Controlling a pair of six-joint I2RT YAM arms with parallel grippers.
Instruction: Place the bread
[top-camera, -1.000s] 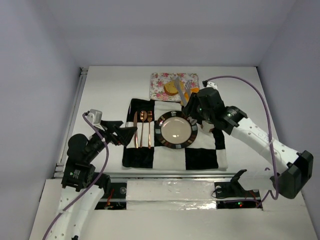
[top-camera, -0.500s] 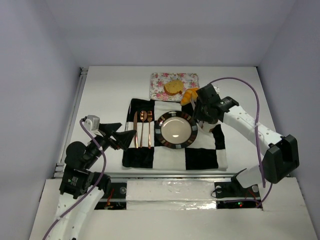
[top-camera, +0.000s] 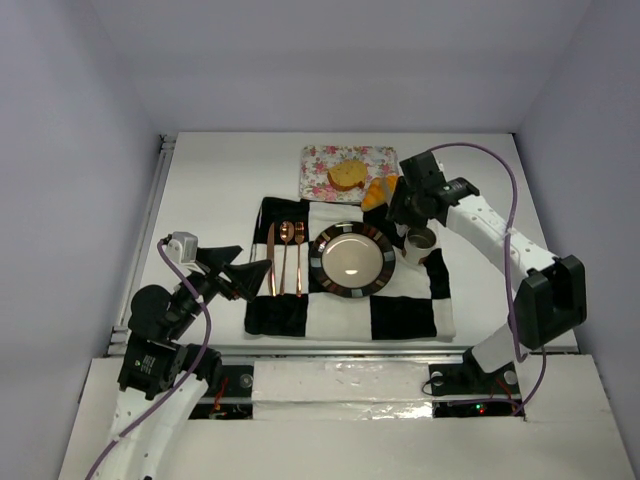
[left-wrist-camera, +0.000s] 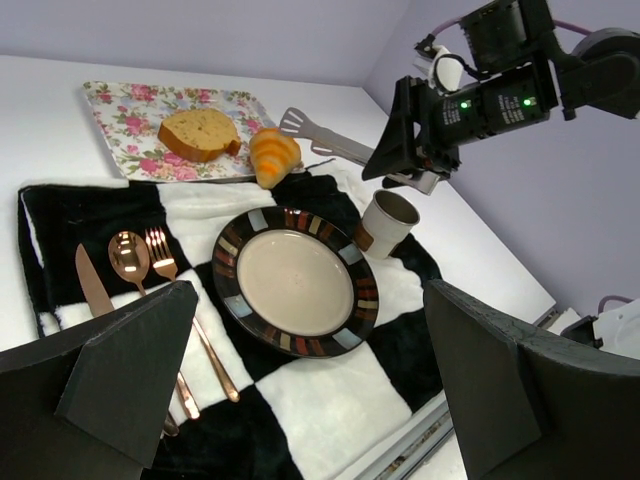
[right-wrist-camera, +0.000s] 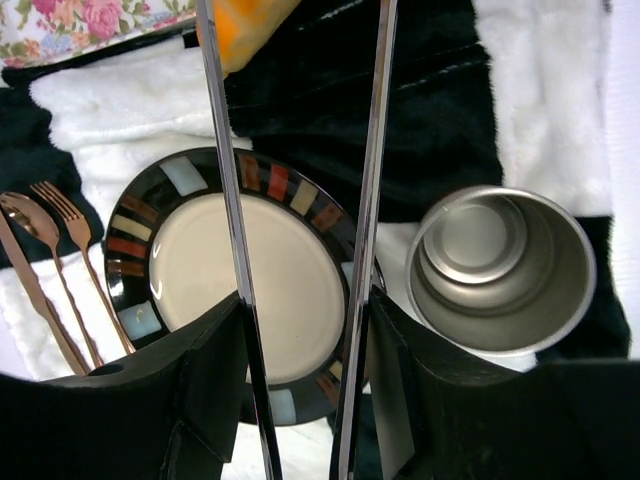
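Croissant (left-wrist-camera: 273, 157) lies at tray (left-wrist-camera: 125, 110) corner, 1 o'clock off plate (left-wrist-camera: 360, 300); slice (left-wrist-camera: 200, 133) on tray at 12. Right hand (right-wrist-camera: 300, 370) clenched on tongs (right-wrist-camera: 230, 200), tips near croissant. Left hand (left-wrist-camera: 315, 380) released, jaws wide.

Croissant (top-camera: 375, 192) at near-right corner of floral tray (top-camera: 318, 160), round slice (top-camera: 346, 174) on it

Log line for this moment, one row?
right gripper: shut on tongs | tongs: tips at croissant | slice: on tray | plate: empty | left gripper: open
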